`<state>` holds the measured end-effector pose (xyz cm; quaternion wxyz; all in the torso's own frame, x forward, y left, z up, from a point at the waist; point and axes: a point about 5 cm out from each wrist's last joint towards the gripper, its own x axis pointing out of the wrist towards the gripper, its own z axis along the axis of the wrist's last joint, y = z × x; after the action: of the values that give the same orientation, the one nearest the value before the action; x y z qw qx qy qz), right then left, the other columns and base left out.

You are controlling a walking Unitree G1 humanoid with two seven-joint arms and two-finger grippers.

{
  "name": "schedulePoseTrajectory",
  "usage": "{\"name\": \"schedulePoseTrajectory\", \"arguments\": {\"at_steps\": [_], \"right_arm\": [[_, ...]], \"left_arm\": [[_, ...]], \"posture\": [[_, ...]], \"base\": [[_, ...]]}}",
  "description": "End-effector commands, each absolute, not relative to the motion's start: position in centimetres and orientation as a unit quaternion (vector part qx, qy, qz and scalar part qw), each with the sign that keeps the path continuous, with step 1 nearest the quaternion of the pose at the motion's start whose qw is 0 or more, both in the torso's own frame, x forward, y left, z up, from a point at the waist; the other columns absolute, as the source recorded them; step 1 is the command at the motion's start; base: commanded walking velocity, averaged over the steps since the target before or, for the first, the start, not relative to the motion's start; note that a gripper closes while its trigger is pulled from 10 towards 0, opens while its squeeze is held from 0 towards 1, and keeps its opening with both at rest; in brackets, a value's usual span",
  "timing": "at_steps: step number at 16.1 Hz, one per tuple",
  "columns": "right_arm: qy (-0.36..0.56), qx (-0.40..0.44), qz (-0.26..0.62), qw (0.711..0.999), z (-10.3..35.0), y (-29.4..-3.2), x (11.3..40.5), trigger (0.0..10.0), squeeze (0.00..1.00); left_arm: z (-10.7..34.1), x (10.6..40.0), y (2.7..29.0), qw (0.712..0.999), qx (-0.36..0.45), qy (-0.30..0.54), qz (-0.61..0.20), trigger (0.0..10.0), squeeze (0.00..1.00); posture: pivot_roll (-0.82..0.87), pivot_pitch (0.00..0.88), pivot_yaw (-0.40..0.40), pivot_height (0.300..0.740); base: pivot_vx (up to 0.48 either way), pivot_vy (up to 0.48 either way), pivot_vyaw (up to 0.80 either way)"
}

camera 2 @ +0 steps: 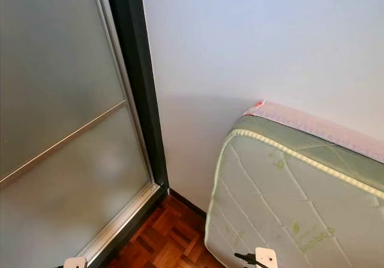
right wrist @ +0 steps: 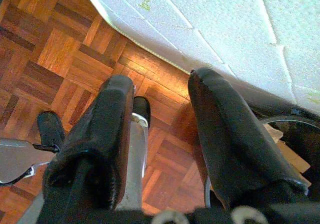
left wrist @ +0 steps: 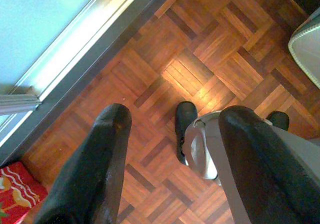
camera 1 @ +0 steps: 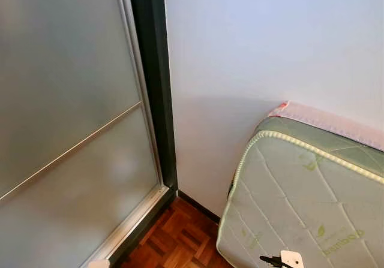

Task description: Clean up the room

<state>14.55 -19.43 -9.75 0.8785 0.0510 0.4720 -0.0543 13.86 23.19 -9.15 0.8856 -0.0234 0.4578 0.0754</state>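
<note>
Both arms hang down over the parquet floor (left wrist: 200, 58). My left gripper (left wrist: 170, 159) is open with nothing between its black fingers (left wrist: 95, 164). Under it, near the sliding door's track, lies a red item with white wavy marks (left wrist: 15, 191), cut off by the picture's edge. My right gripper (right wrist: 162, 129) is open too and empty, hanging close to the lower edge of a quilted mattress (right wrist: 225, 33).
I face a room corner. A frosted sliding door (camera 1: 66, 130) in a dark frame (camera 1: 157, 88) stands on the left, a white wall (camera 1: 258, 46) ahead. The green-and-white mattress (camera 1: 300, 202) leans against the wall on the right. My own legs and black feet (left wrist: 185, 124) stand on the parquet.
</note>
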Motion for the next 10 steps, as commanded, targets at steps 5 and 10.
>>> {"name": "schedulePoseTrajectory", "arguments": {"at_steps": [5, 10], "right_arm": [[0.460, 0.098, -0.031, 0.882, -7.7, -22.5, 18.2, 10.0, 0.00], [0.469, 0.081, -0.041, 0.879, -7.8, -23.3, 17.6, 10.0, 0.00]], "left_arm": [[-7.4, 20.3, 19.1, 0.893, -0.058, 0.440, 0.069, 10.0, 0.00], [-7.6, 19.9, 19.2, 0.892, -0.080, 0.435, 0.089, 10.0, 0.00]], "posture": [[0.13, 0.000, -0.115, 0.740], [0.12, 0.000, -0.116, 0.740]], "base": [[0.000, 0.000, 0.00], [0.000, 0.000, 0.00]]}}
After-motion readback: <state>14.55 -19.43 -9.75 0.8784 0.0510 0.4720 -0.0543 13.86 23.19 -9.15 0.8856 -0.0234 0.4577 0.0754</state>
